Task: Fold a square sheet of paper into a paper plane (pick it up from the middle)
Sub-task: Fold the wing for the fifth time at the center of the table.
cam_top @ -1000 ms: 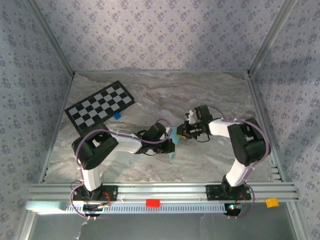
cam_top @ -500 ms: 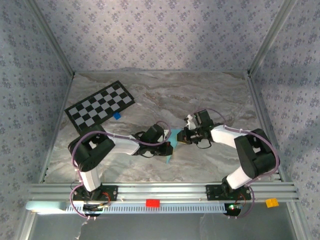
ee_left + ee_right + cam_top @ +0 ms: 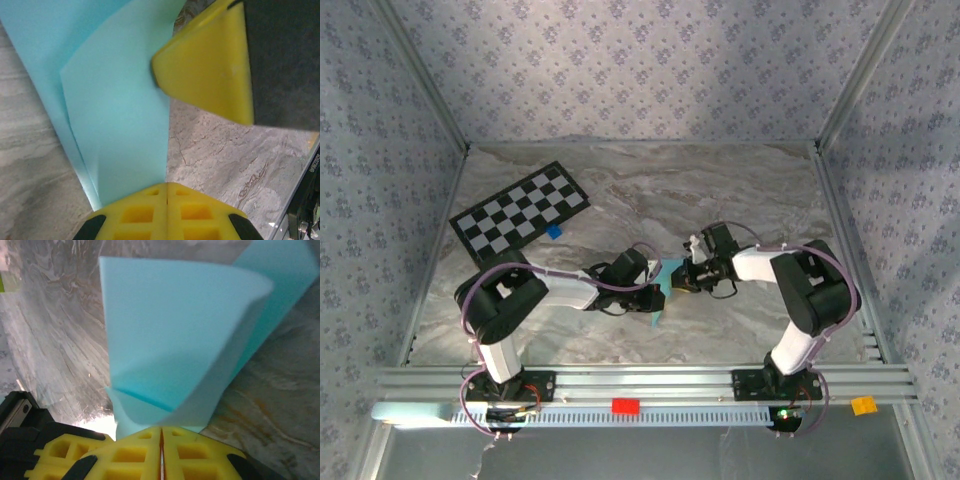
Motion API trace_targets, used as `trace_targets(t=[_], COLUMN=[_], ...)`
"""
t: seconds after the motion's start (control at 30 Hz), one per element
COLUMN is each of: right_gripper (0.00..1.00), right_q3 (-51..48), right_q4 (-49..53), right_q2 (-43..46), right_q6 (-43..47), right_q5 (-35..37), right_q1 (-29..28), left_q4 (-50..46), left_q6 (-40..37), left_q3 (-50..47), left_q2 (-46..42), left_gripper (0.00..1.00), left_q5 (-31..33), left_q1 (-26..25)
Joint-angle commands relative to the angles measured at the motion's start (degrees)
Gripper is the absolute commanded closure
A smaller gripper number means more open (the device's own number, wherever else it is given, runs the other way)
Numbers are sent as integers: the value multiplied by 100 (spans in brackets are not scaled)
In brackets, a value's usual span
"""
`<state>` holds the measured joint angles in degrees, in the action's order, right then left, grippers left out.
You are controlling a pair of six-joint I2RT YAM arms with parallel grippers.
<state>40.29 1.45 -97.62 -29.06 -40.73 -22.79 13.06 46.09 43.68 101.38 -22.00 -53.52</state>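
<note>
The square sheet of paper, light sky-blue and partly folded, lies on the marble table between both grippers near the middle. My left gripper is shut on the paper's lower end; in the left wrist view the folded layers run straight into the closed yellow fingertips. My right gripper is slightly open at the other end. There a curled flap rises in front of its slightly open jaws. The right gripper's yellow finger touches the paper's edge in the left wrist view.
A black-and-white checkerboard card lies at the back left, with a tiny dark-blue block by its near edge. Metal rails run along the front. Patterned walls enclose the marble table.
The right gripper has shifted toward the front, closer to the left gripper, and its elbow has swung. The paper's lower tip now sticks out below the left gripper. The left arm barely moved.
</note>
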Motion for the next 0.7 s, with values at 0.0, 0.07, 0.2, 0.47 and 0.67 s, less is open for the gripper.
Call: trace_targets(t=[0.0, 0.07, 0.2, 0.47, 0.67], right_gripper=[89, 89, 88, 86, 87], right_q3=[168, 165, 367, 249, 333], right_q4=[-187, -355, -320, -40, 280], right_q2=[-202, -270, -380, 248, -51], right_q6=[-45, -198, -266, -1, 239], right_q5=[211, 151, 80, 8, 476], right_q1=[240, 354, 471, 269, 16], left_q4=[-927, -922, -904, -1120, -1001], left_q6=[-107, -94, -72, -93, -3], left_q3=[-220, -242, -281, -163, -73], left_q2=[147, 136, 127, 83, 160], left_gripper=[100, 100, 100, 100, 100], left_q5=[200, 204, 230, 277, 339], left_q1=[8, 8, 8, 6, 8])
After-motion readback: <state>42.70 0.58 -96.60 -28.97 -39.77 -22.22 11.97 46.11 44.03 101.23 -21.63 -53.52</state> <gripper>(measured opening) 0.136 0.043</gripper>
